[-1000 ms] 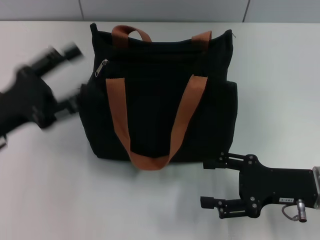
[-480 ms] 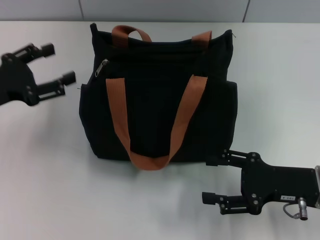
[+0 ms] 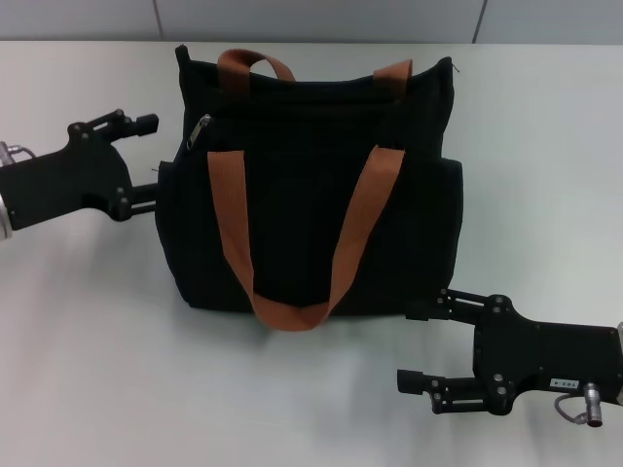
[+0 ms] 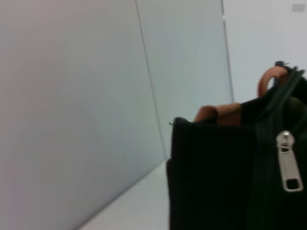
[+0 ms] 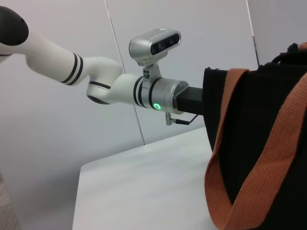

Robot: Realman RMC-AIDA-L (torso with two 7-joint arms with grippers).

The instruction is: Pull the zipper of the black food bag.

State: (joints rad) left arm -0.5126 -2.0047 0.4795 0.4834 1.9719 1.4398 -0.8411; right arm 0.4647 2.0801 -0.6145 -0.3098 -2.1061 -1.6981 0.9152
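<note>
A: How much of the left pincer can be made out from the head view?

B: Its lower finger runs up against the side of the black food bag, so I cannot tell whether the tip touches the fabric. The arm behind it is cut off by the picture's edge.

A: And the zipper?

B: Plain in the left wrist view, though the bag is cropped there at two edges. The track beyond the pull is lost in dark fabric.

A: The right pincer?

B: Its wrist runs off the corner of the head view. In the right wrist view its own fingers don't show, and the bag hides the left arm's far end.
</note>
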